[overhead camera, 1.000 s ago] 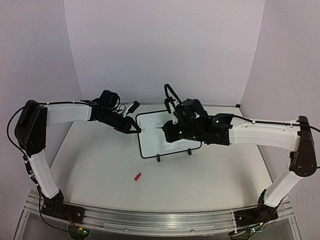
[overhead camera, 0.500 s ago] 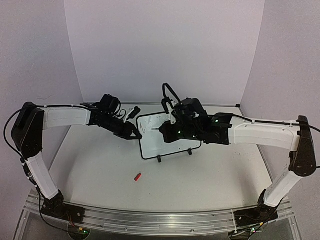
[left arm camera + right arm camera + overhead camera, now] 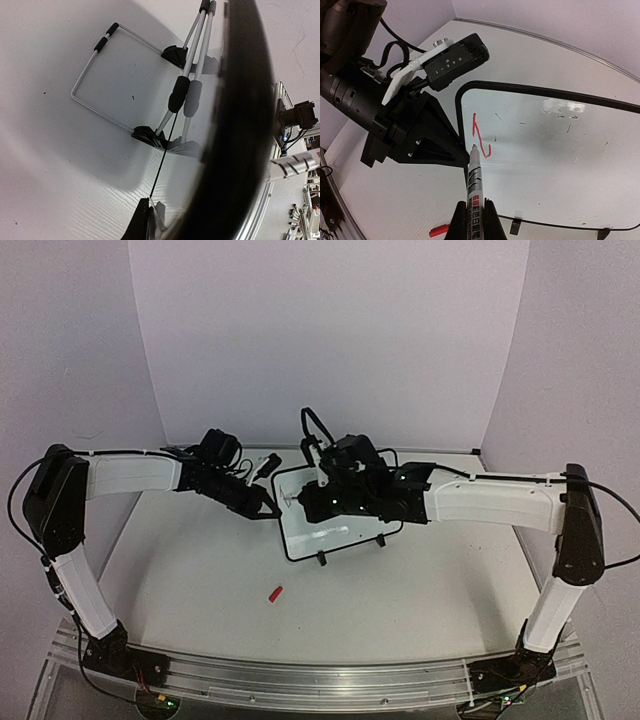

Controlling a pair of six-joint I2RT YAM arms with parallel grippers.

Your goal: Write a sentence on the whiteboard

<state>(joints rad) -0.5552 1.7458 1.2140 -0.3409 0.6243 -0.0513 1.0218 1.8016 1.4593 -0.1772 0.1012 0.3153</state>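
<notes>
The whiteboard [image 3: 340, 530] stands tilted on its two black feet mid-table; it also shows in the right wrist view [image 3: 555, 150]. My left gripper [image 3: 269, 506] is shut on its left frame edge; the left wrist view shows the board edge-on [image 3: 170, 132] between the fingers [image 3: 139, 222]. My right gripper [image 3: 472, 205] is shut on a marker [image 3: 471, 180], whose tip is at the board's upper left. Of the sentence, only a short red zigzag stroke [image 3: 479, 136] shows; no words are legible. The right gripper [image 3: 316, 498] hangs over the board's left part.
A red marker cap [image 3: 276, 593] lies on the table in front of the board, also in the right wrist view [image 3: 439, 230]. The board's wire stand [image 3: 100, 75] shows behind it. Faint old marks dot the board surface [image 3: 565, 117].
My right arm has moved left across the board with the marker, to the upper left corner. My left gripper has stayed at the board's left edge.
</notes>
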